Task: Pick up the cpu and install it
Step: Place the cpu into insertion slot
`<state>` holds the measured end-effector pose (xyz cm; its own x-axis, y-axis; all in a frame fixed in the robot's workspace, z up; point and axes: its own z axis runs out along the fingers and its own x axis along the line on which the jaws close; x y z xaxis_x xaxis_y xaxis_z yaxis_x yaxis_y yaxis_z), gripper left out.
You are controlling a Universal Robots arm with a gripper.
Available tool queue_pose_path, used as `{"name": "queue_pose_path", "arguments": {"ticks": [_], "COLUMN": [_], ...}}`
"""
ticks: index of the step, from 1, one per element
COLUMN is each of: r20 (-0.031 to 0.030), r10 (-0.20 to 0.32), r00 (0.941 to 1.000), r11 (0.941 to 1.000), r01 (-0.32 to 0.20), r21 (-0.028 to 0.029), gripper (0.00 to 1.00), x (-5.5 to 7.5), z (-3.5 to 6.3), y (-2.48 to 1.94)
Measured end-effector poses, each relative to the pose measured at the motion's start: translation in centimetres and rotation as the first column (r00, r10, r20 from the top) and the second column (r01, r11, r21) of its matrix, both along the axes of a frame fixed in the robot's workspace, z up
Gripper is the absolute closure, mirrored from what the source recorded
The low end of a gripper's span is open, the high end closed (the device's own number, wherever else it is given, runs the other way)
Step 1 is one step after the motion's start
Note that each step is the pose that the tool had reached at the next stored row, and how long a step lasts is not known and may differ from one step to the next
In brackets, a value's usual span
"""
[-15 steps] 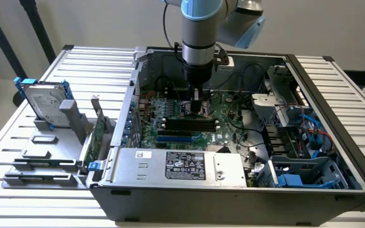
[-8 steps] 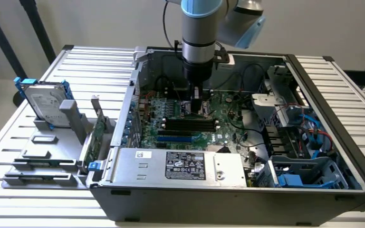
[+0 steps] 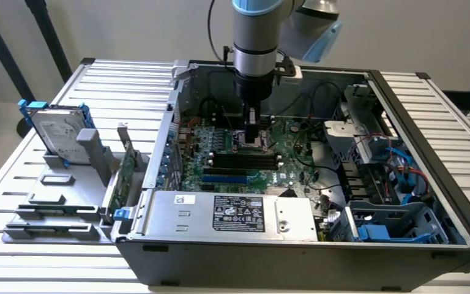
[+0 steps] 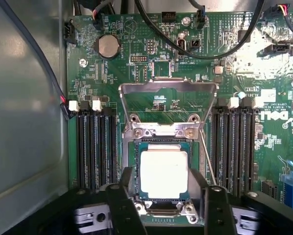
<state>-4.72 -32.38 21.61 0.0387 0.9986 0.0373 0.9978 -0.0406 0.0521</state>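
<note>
The cpu (image 4: pixel 163 171) lies flat in its socket (image 4: pixel 158 131) on the green board (image 4: pixel 151 49), next to the lifted metal frame (image 4: pixel 168 87). The gripper (image 4: pixel 163 178) has its black fingers (image 4: pixel 124 205) apart, one at each side of the cpu. Black memory slots (image 4: pixel 95 147) flank the socket.

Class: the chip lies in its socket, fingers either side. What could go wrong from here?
1. The fingers flank the chip closely; any sideways drift could knock it askew in the socket.
2. The hinged metal frame is up, so nothing pins the chip yet.
3. A thin lever runs beside one finger and might snag.
</note>
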Motion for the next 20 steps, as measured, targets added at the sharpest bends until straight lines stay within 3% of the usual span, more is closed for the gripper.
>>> {"name": "queue_pose_path", "arguments": {"ticks": [2, 3, 4, 5, 10, 17, 20], "r20": [0.0, 0.0001, 0.0001, -0.0001, -0.0003, -0.0011, -0.0011], "r10": [0.0, 0.0, 0.0, 0.0, 0.0, 0.0, 0.0], "r00": [1.0, 1.0, 1.0, 1.0, 1.0, 1.0, 1.0], "r11": [1.0, 1.0, 1.0, 1.0, 1.0, 1.0, 1.0], "r01": [0.0, 0.0, 0.0, 0.0, 0.0, 0.0, 0.0], "r21": [0.001, 0.0015, 0.0018, 0.0019, 0.0025, 0.0038, 0.004], "gripper": [0.52, 0.52, 0.64, 0.64, 0.88, 0.89, 0.89], "x": [-0.2, -0.3, -0.5, -0.7, -1.7, -3.2, -3.3], "z": [0.16, 0.24, 0.31, 0.39, 0.73, 1.25, 1.34], "y": [-0.04, -0.07, -0.11, -0.15, -0.39, -0.66, -0.67]}}
